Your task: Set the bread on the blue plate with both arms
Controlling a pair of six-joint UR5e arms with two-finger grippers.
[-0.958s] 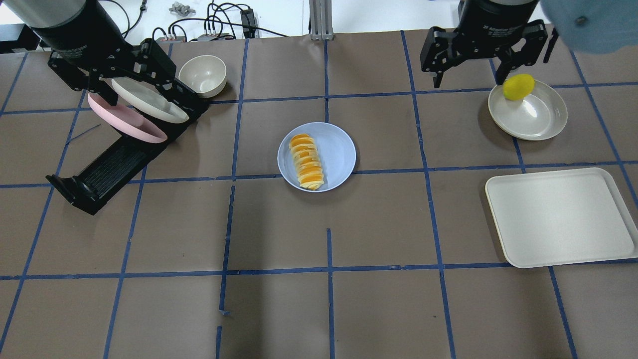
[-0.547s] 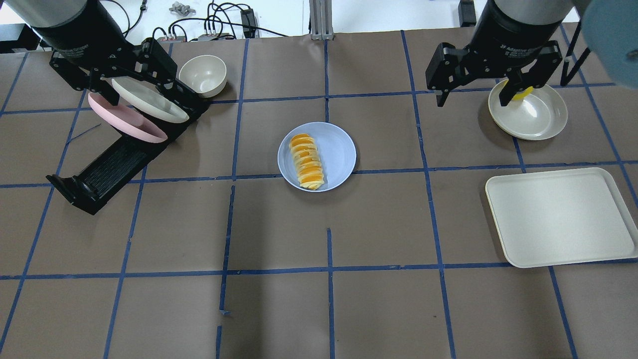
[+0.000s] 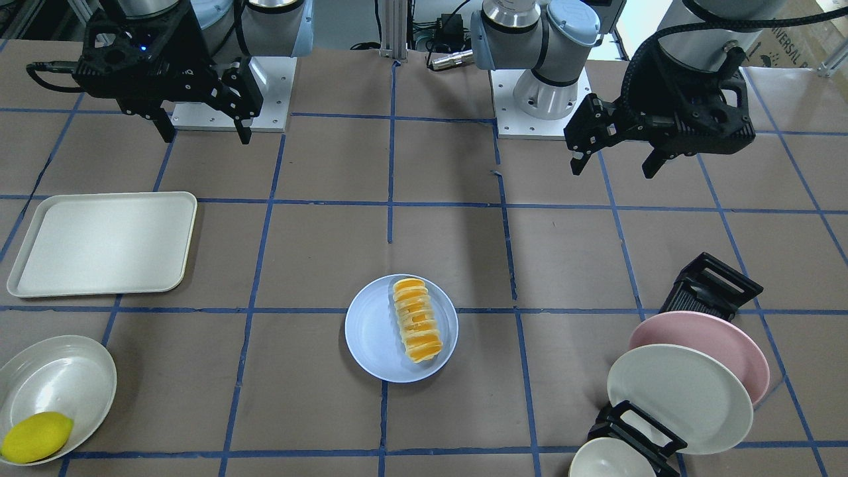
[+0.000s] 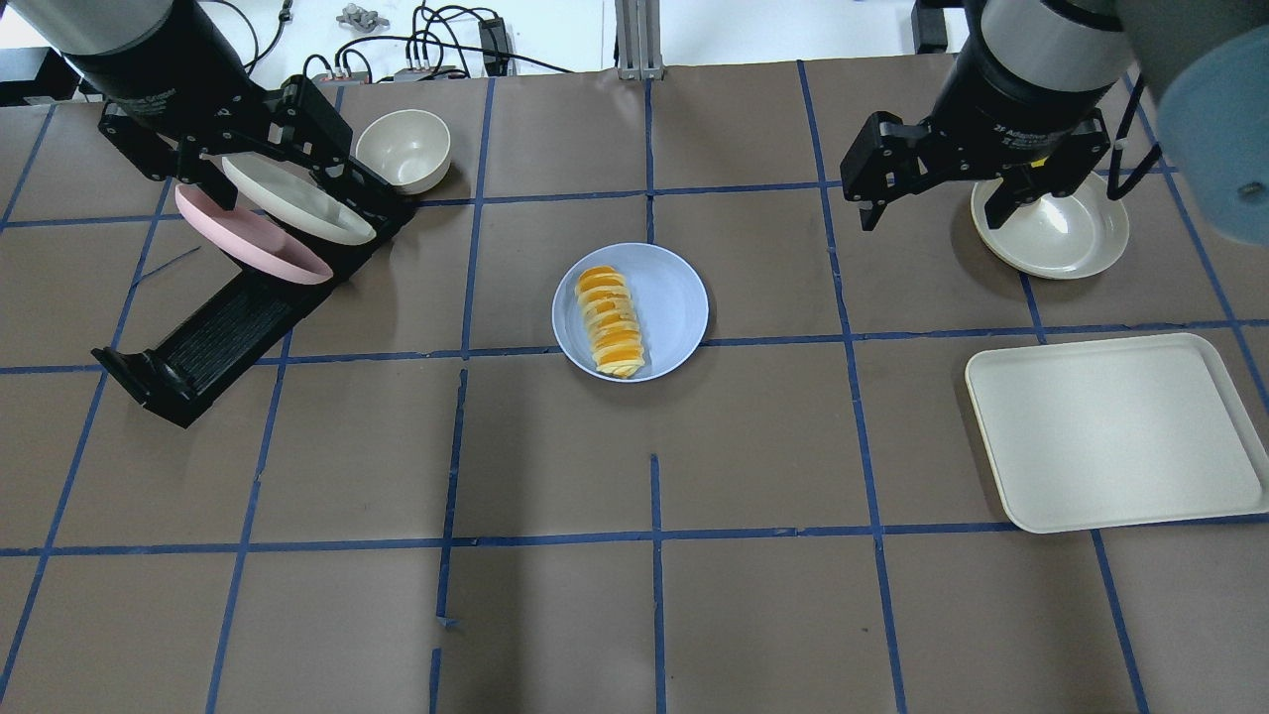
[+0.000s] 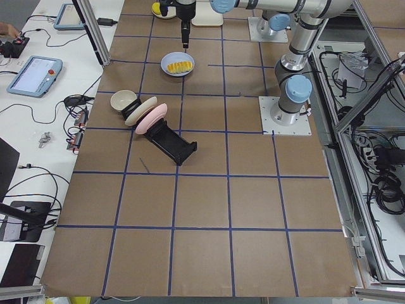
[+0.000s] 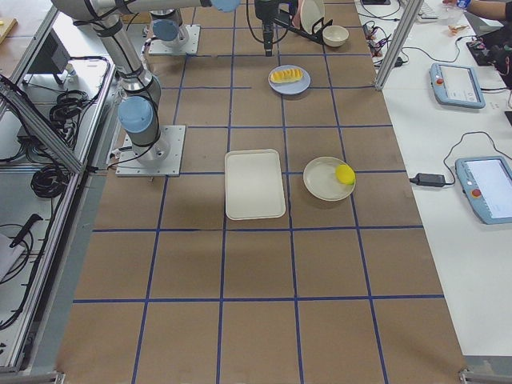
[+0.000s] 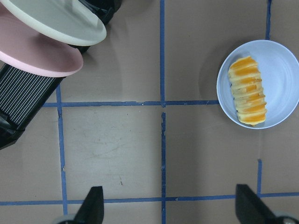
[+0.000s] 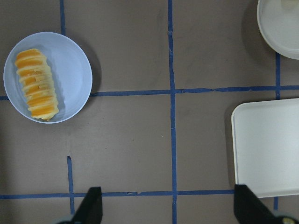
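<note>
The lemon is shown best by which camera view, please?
The front-facing view: the lemon lies unobstructed in its white bowl. The right exterior view shows it small; overhead, the right gripper largely hides it.

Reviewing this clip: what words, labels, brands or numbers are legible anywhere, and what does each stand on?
"2F Adaptive", rest cut off: white print on the black body of the right claw, overhead view.
"UNIVERSAL R", cut off: brown cardboard box behind the robot, front-facing view.
White print on the black body of the left claw: too blurred to read.
Blue-framed tablet screens, side views: too small to read.
</note>
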